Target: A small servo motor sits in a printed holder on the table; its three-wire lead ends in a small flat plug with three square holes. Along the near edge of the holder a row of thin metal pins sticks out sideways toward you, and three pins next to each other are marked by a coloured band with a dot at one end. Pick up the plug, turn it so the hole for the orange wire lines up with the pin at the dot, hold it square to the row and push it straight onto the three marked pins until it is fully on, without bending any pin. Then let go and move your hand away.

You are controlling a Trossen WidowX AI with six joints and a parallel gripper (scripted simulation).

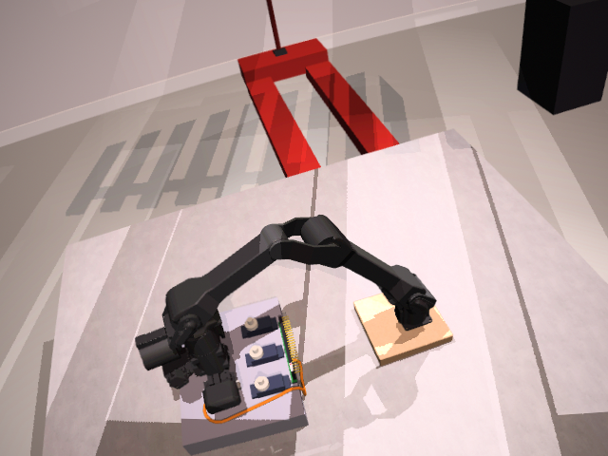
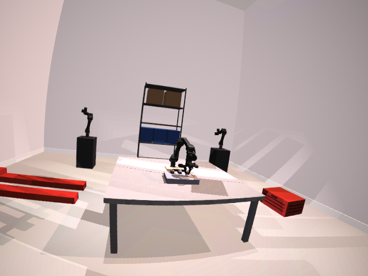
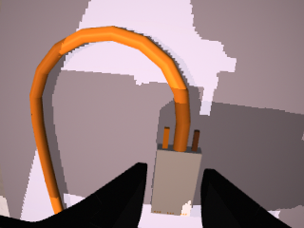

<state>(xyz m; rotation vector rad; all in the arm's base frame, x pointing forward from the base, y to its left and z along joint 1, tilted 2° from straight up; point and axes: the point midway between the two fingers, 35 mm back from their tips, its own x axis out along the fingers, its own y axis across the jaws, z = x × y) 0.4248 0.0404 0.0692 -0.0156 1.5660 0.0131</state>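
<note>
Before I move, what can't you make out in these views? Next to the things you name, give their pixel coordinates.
- Plug [image 3: 176,181] holes: wrist view, they face away from the camera.
- Whether the fingers touch the plug: wrist view, they loom dark, cut off by the bottom edge.
- Coloured band and dot by the pins [image 1: 290,335]: top view, too small.
- Plug in the top view: hidden by the arm [image 1: 236,267] [image 2: 186,142].

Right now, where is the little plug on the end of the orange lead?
In the wrist view, the plug is low, right of centre, between the open gripper's two fingertips, with the orange lead looping up and left from it.
</note>
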